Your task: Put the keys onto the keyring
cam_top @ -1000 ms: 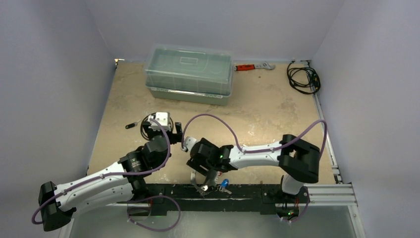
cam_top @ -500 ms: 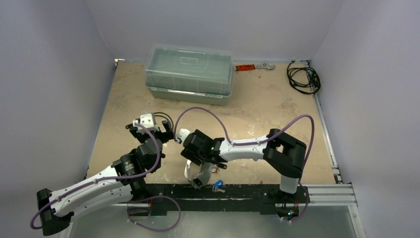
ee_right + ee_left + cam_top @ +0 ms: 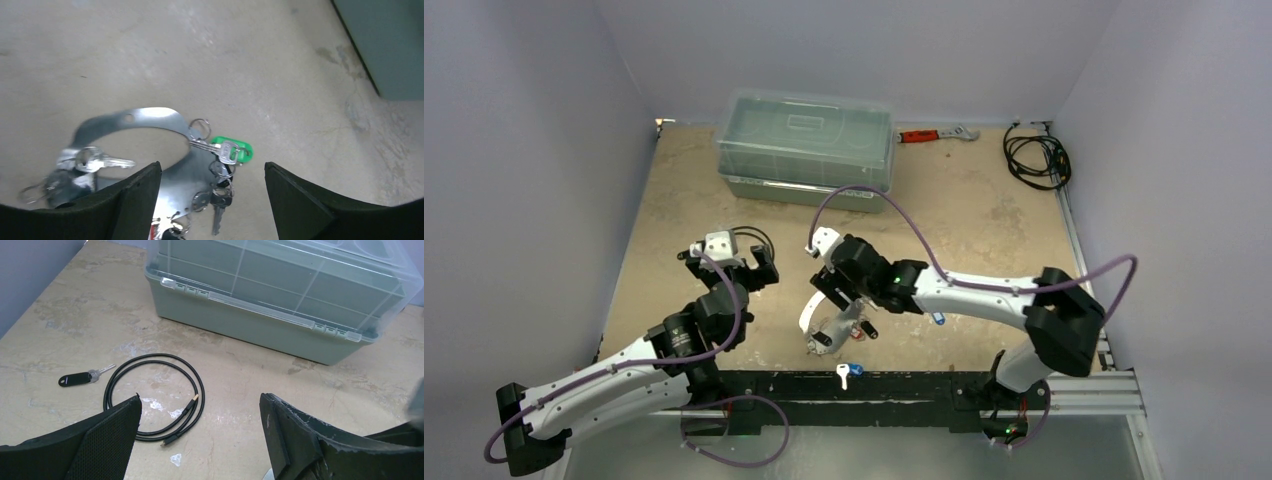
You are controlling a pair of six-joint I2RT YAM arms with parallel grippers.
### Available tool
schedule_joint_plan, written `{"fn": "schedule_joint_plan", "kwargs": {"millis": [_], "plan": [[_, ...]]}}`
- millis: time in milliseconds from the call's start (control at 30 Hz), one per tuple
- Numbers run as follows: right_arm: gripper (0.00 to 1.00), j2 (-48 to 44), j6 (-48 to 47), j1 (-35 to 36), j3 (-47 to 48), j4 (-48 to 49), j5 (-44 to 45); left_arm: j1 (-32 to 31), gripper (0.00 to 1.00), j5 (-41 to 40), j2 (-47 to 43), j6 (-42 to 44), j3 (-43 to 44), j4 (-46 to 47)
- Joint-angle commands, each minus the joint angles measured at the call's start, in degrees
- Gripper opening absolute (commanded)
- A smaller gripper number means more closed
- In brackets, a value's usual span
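Observation:
The keyring (image 3: 150,116), a flat silver ring, lies on the table with several keys hooked to its rim, one with a green tag (image 3: 235,151). In the top view the keyring (image 3: 810,312) is near the table's front middle. My right gripper (image 3: 212,200) hangs open just above it, with the ring's edge and the keys between the jaws; it also shows in the top view (image 3: 832,295). A loose key with a blue tag (image 3: 849,372) lies on the black front rail. My left gripper (image 3: 200,440) is open and empty; in the top view (image 3: 729,262) it is left of the ring.
A thin black cable loop (image 3: 152,395) and a key with a black fob (image 3: 75,379) lie ahead of the left gripper. A lidded green-grey box (image 3: 806,148) stands at the back. An orange-handled wrench (image 3: 936,133) and a coiled black cable (image 3: 1036,155) are at the back right.
The right gripper and the keyring moved from the front rail further onto the table. The blue-tagged key slid left along the rail. The left gripper swung left, then held still.

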Motion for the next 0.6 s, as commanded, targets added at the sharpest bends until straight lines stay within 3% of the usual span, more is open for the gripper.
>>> {"fn": "schedule_joint_plan", "kwargs": {"millis": [0, 167, 367, 567], "plan": [[0.77, -6.8, -0.7, 0.7, -1.7, 1.1, -9.7, -0.2, 0.87, 0.3, -0.5, -0.2, -0.2, 0.8], [0.74, -9.3, -3.9, 6.5, -6.4, 4.8, -22.4, -0.2, 0.87, 0.2, -0.4, 0.1, -0.4, 1.3], [0.71, -9.5, -9.7, 10.3, -12.2, 11.8, -25.6, -0.3, 0.87, 0.2, -0.5, 0.9, -0.9, 2.1], [0.65, -6.7, -6.8, 11.0, -12.8, 14.3, -28.8, -0.2, 0.87, 0.3, -0.3, 1.3, -1.0, 2.6]]}}
